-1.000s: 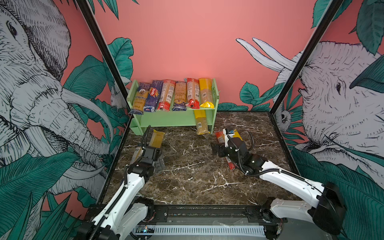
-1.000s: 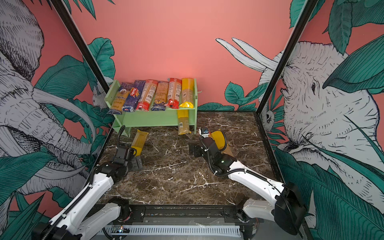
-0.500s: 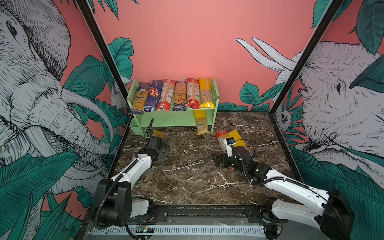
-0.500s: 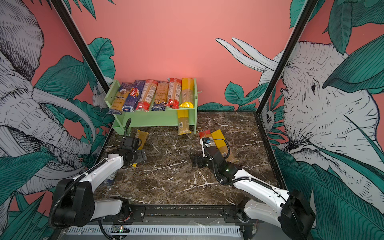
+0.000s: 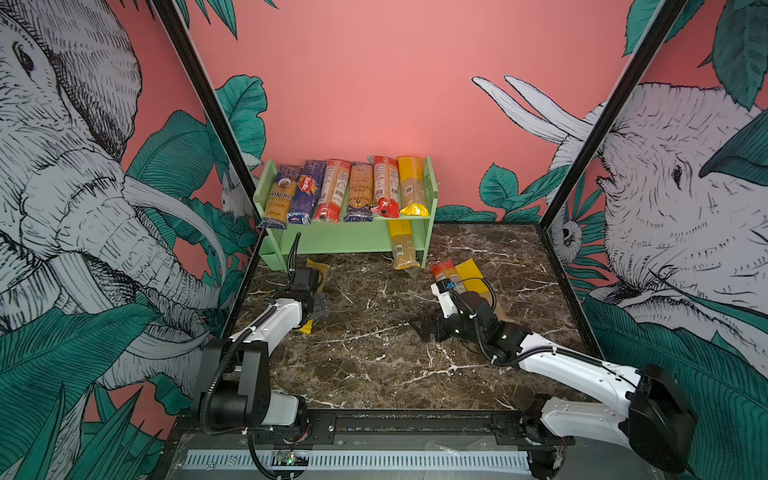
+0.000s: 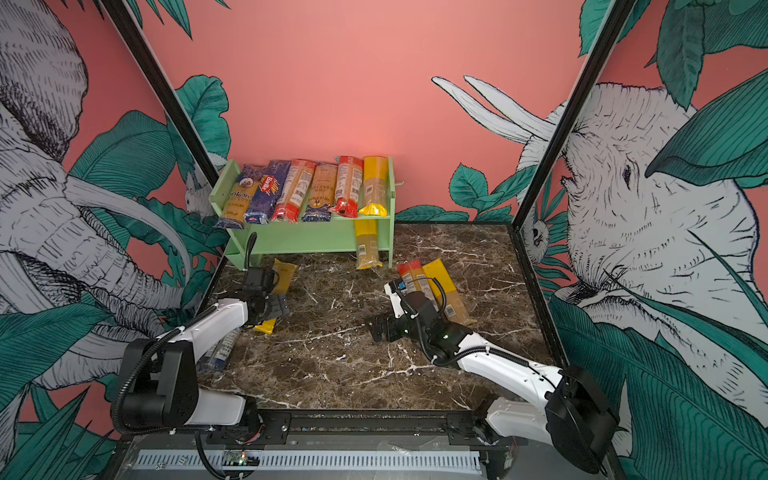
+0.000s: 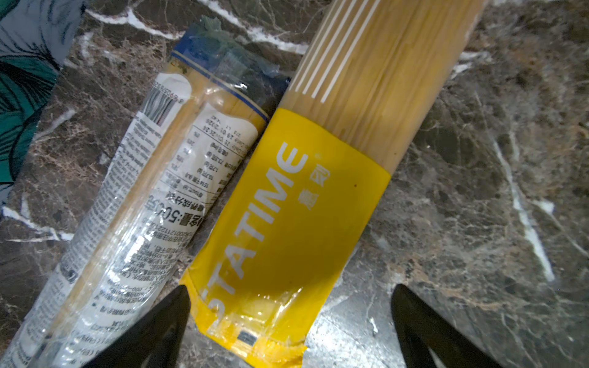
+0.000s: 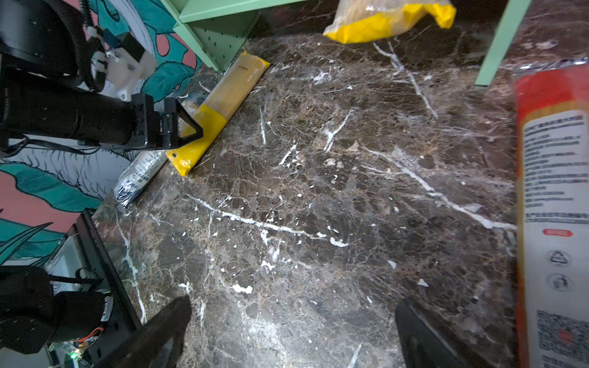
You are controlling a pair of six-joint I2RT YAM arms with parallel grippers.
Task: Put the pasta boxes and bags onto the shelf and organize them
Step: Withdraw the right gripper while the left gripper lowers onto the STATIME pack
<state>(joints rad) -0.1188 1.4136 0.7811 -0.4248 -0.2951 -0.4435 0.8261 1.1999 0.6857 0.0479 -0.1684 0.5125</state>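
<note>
Glossy, crinkled yellow-ended spaghetti pack (image 7: 287, 223) lies on veined marble surface (image 7: 478, 223); left hand (image 7: 290, 286) gapes wide over it, holding nothing; right hand (image 8: 293, 301) equally released.

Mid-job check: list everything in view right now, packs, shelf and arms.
shelf: one, mint green, two tiers, against the back wall.
top-tier packs: six, with blue, red or yellow ends, side by side on the top tier.
lower-tier pack: one, yellow, at the lower tier's right end, sticking out the front.
left yellow pack: one, yellow end, on the tabletop near the left wall.
blue-ended pack: one, clear with a white label, beside it.
red-ended pack: one, on the tabletop at the right, partly under the arm.
right yellow pack: one, alongside the red-ended pack.
tabletop: one, dark brown marble.
walls: pink, with elephant and leaf print.
left gripper: open, empty, over the left yellow pack.
right gripper: open, empty, over bare tabletop.
</note>
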